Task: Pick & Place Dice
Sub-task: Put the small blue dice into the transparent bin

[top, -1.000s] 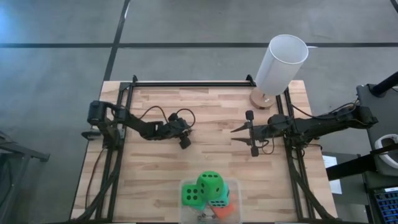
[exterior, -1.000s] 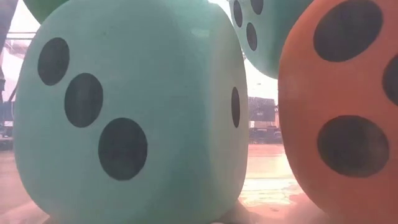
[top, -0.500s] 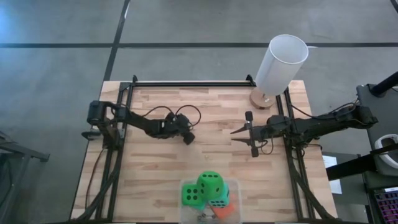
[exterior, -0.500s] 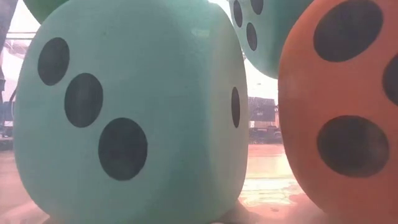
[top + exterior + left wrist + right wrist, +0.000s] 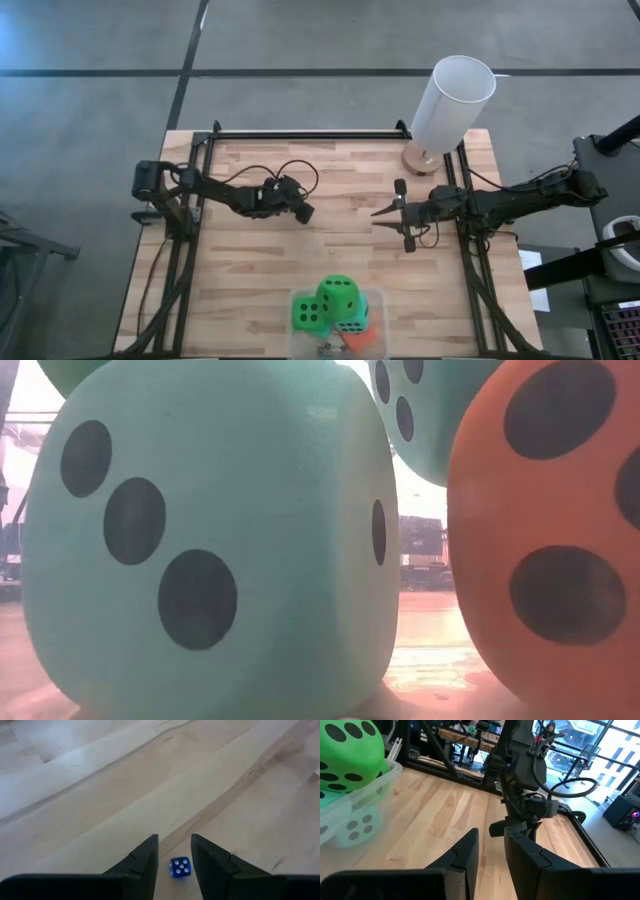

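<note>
Left gripper [image 5: 303,213] hung over the bare wooden table [image 5: 250,280], fingers slightly parted around a small blue die [image 5: 180,867] lying between them, not clamped. Big dice sat piled in a clear bin [image 5: 375,300] at the near edge: green die [image 5: 340,294] on top, orange die [image 5: 550,550] lowest. Right gripper [image 5: 400,210] waited mid-table, fingers narrowly apart, empty, beside the white cylinder [image 5: 452,100]
</note>
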`<state>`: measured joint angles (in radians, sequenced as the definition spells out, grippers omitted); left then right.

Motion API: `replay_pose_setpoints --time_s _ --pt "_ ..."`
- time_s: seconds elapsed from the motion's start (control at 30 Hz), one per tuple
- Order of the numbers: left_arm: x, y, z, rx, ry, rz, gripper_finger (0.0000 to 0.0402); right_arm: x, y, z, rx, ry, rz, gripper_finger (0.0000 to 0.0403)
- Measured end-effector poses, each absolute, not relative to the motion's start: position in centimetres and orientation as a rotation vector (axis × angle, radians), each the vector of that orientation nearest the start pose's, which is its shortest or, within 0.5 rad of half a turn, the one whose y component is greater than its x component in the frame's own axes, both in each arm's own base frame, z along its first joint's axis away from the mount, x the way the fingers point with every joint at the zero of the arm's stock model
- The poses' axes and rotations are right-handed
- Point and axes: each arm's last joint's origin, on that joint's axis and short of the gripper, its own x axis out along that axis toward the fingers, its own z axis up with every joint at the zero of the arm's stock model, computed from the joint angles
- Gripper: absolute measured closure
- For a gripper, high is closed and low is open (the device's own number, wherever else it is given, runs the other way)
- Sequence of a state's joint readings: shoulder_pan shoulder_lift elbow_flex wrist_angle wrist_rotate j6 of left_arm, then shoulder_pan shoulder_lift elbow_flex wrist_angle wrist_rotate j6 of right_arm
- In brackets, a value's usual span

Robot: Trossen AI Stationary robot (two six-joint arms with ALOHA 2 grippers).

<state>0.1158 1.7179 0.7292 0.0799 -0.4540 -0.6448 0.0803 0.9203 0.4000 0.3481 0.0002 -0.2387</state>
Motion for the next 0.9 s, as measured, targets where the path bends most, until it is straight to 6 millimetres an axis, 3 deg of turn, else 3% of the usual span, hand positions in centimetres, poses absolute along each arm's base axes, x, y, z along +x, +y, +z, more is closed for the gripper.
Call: replay_pose_setpoints --time_s 0.3,0.9 --pt "29.73 4.67 11.44 -0.536 0.687 0.820 0.0282 19.72 1.58 22.74 -0.249 0.160 0.100 0.0310" --pt "29.69 4.50 11.36 -0.535 0.693 0.817 0.0282 19.72 1.58 22.80 -0.253 0.155 0.098 0.0325"
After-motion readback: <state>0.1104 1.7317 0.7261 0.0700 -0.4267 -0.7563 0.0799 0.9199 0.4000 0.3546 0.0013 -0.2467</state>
